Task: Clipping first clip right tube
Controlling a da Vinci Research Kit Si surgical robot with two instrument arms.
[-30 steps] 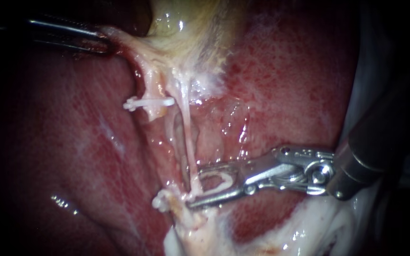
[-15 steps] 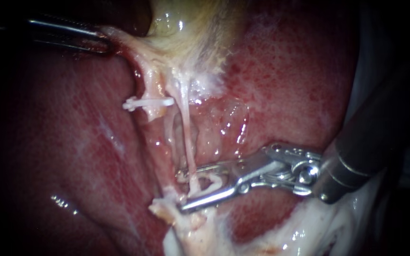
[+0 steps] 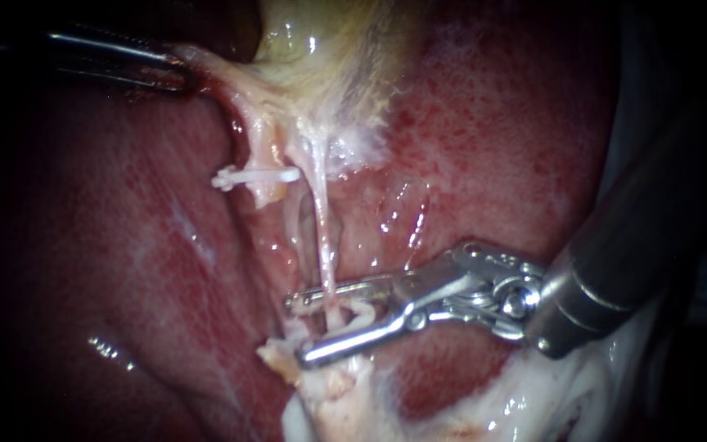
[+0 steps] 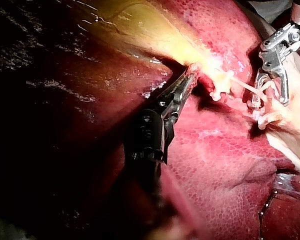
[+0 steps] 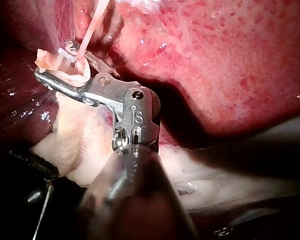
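The thin pale right tube (image 3: 321, 237) runs down from the gallbladder (image 3: 321, 57) over the liver (image 3: 124, 245). My right instrument (image 3: 298, 327) stands open astride its lower end, one jaw on each side, a white clip (image 3: 362, 311) seated in the jaws. The right wrist view shows the same straddle: the right instrument (image 5: 54, 60) around the tube (image 5: 87, 30). My left instrument (image 3: 180, 72) is shut on gallbladder tissue at the upper left and holds it taut, as the left wrist view also shows at the left instrument (image 4: 191, 75). The left tube carries a white clip (image 3: 255, 176).
Pale fatty tissue (image 3: 329, 393) lies below the right instrument's jaws, and white tissue (image 3: 550, 393) spreads under its shaft. Red liver surface (image 3: 493, 147) fills the right side. In the left wrist view my right instrument (image 4: 271, 97) works beyond the left one's tip.
My right instrument has slid leftward, so its open jaws now reach past the right tube on both sides. The left instrument has stayed put.
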